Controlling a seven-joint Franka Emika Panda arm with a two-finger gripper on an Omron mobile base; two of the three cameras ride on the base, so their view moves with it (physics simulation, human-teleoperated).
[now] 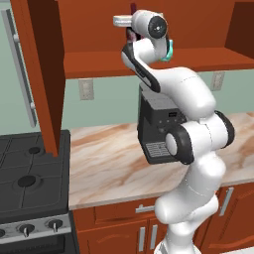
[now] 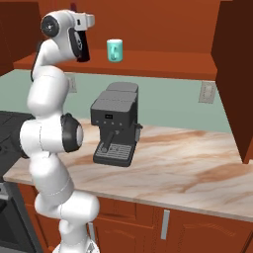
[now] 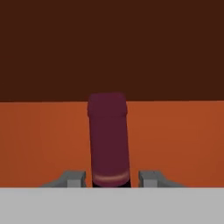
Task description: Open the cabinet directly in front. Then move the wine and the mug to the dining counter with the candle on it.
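Reddish-brown wood frames the scene: the cabinet (image 1: 47, 74) stands open, its left door swung out toward the camera in the left base view and its right door (image 2: 237, 79) edge-on at the right of the right base view. On the cabinet's lower shelf the teal mug (image 2: 115, 50) sits upright, handle facing the camera, well clear of the arm in the right base view; in the left base view only a sliver of it peeks out from behind the arm's wrist.

The arm is raised with its hand reaching into the cabinet at shelf height. In the hand view the wine (image 3: 107, 135) shows as a dark red neck capsule rising straight up between the two finger tips, with the gripper (image 3: 111, 178) centred on it. The fingers (image 3: 75, 178) sit close on either side of the neck, a narrow setting, yet small gaps seem to remain, so whether they actually grip the bottle cannot be told. Behind the neck lies the orange-brown shelf interior, with darker wood above.

Below the cabinet, a dark grey coffee machine (image 2: 116, 127) stands on the beige marble worktop (image 2: 188, 173). A black cooktop (image 1: 30, 183) adjoins the worktop at the left of the left base view.
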